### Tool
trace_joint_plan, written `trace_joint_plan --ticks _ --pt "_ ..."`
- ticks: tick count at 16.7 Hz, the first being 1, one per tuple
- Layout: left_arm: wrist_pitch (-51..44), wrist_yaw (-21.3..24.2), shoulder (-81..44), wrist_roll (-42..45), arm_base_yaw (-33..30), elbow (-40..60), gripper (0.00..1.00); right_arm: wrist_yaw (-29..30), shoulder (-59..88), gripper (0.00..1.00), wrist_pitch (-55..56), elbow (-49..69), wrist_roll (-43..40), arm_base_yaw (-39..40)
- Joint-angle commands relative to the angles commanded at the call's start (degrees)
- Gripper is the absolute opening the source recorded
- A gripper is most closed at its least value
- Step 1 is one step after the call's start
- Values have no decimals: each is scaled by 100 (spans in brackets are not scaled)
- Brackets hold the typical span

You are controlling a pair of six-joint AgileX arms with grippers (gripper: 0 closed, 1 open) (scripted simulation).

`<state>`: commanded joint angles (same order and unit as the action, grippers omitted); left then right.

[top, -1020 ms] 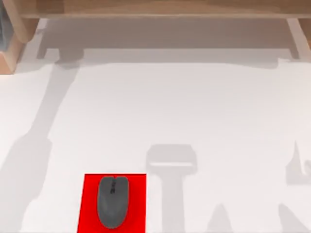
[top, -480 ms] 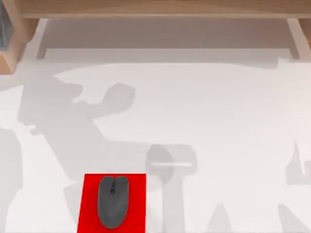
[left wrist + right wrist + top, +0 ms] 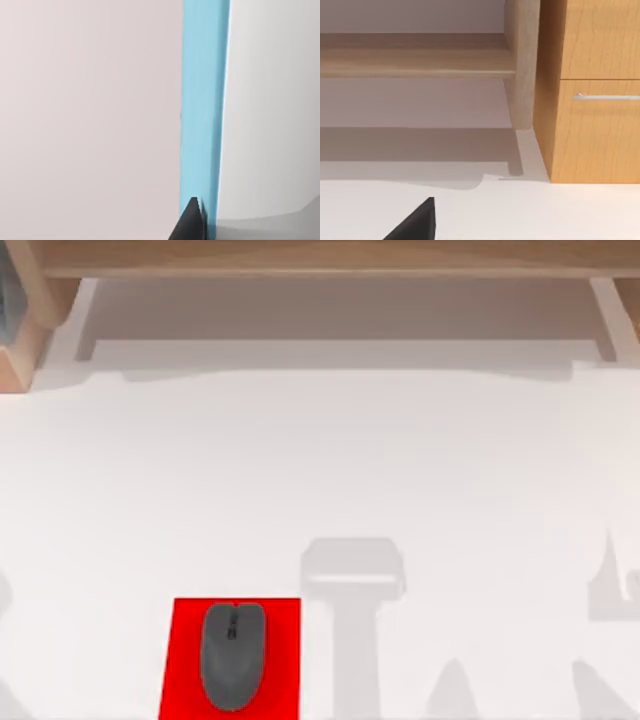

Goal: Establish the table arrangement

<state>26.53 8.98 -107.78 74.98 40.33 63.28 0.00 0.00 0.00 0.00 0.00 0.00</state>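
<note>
The white table (image 3: 400, 470) spreads across the top view. A small red mat (image 3: 285, 660) lies at its front edge, left of the middle, and a grey mouse (image 3: 233, 655) rests on the mat. A dark part of my left gripper (image 3: 191, 222) juts into the left wrist view in front of a light blue vertical band (image 3: 202, 100). A dark part of my right gripper (image 3: 417, 222) hangs over the white table (image 3: 545, 210) in the right wrist view, facing the wooden furniture.
A light wooden shelf frame (image 3: 330, 260) runs along the back of the table, with legs at the far left and far right. A wooden cabinet (image 3: 595, 125) with a metal drawer handle (image 3: 605, 96) stands beside the shelf leg (image 3: 522, 65).
The large arm shadow that lay over the left half of the table has swept off to the left. The mouse and the red mat have not moved.
</note>
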Motion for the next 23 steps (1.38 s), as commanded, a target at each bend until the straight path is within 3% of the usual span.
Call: trace_joint_plan --ticks 6,11,23 --pt "632 1257 34 1762 -273 -669 0 0 0 100 0 0 0 0" --pt "996 2027 -37 2404 -939 -907 0 0 0 100 0 0 0 0" --pt "1036 2080 -295 2445 -1201 -676 0 0 0 100 0 0 0 0"
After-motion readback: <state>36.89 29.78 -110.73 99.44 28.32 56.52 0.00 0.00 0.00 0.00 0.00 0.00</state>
